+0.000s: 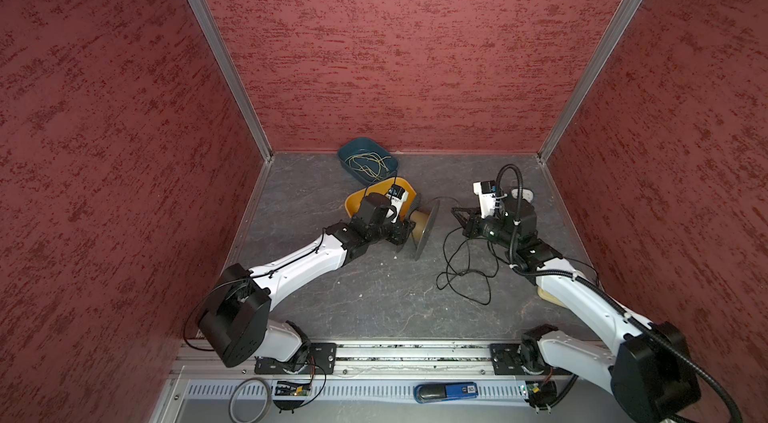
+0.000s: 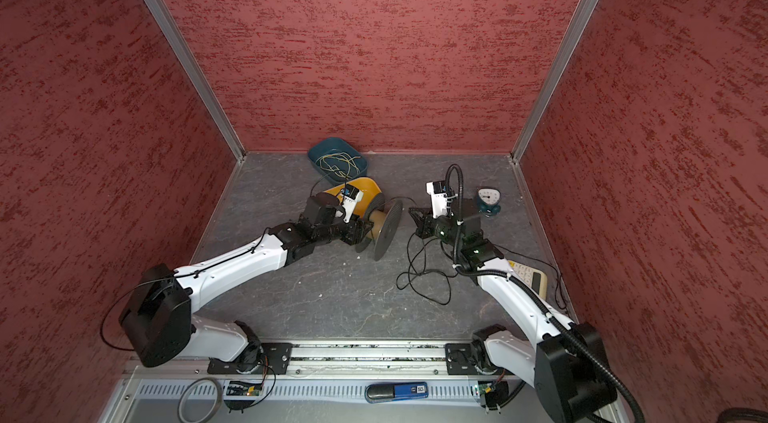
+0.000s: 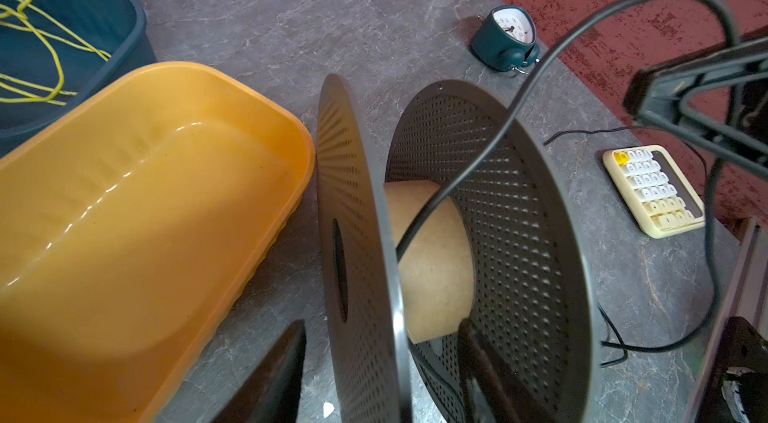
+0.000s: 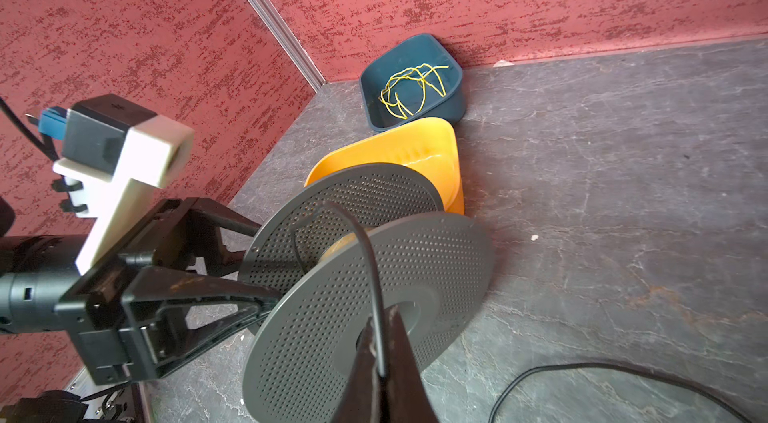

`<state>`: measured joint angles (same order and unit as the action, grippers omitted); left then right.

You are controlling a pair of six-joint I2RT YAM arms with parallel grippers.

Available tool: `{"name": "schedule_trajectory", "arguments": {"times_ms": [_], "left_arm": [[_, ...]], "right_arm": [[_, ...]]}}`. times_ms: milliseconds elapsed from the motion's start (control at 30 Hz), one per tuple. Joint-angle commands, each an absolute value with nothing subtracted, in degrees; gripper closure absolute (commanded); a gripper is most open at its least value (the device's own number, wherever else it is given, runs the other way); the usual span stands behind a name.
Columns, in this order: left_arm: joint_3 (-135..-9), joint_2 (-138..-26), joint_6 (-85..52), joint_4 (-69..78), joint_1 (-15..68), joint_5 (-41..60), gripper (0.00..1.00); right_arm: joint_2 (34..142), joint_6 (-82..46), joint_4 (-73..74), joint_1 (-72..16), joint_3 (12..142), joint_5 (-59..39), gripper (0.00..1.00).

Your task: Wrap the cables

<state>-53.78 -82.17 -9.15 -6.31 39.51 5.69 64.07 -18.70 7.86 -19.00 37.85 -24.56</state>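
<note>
1 thin black cable (image 4: 376, 296) runs from the right gripper (image 4: 380, 313), pinched tight on it, to the spool's (image 1: 424, 229) cardboard core; slack loops lie on the table (image 1: 374, 296) toward its right edge. The left gripper (image 3: 382, 323), jaws apart, straddles 1 flange.

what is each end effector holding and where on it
Right end effector: black cord, pinched mid-length near the spool. Left end effector: nothing, open astride a spool flange.

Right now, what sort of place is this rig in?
Likely an enclosed robot test cell: red textured wall panels on aluminium posts box in the tabletop, a robot mounting rail runs along the front, and spool, black cord and clock look staged.
</note>
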Motion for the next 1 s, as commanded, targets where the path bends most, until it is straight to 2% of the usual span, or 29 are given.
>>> {"name": "schedule_trajectory", "arguments": {"times_ms": [0, 233, 333, 433, 700, 967], "left_arm": [[-55.2, -83.2, -9.0, -4.3, 40.1, 4.5, 0.43], [-56.1, -84.5, -9.7, -3.8, 40.7, 3.6, 0.54], [-56.5, -85.1, -9.9, -4.3, 40.7, 3.3, 0.65], [-56.8, -85.4, -9.8, -4.5, 40.8, 3.2, 0.71], [-58.3, -86.7, -9.1, -6.5, 41.2, 0.9, 0.75], [-61.5, -88.7, -7.6, -10.9, 43.1, -3.8, 0.82]], "right_arm": [[64.6, -16.5, 8.4, -18.9, 39.6, -26.4, 1.00], [65.7, -14.1, 4.3, -18.9, 40.6, -27.7, 1.00], [65.5, -14.3, 4.7, -18.9, 40.2, -26.9, 1.00], [65.5, -14.4, 5.1, -18.9, 40.2, -26.7, 1.00], [66.4, -14.6, 6.0, -18.9, 40.6, -26.9, 1.00], [66.7, -14.8, 6.8, -18.9, 40.7, -27.1, 1.00]]}}
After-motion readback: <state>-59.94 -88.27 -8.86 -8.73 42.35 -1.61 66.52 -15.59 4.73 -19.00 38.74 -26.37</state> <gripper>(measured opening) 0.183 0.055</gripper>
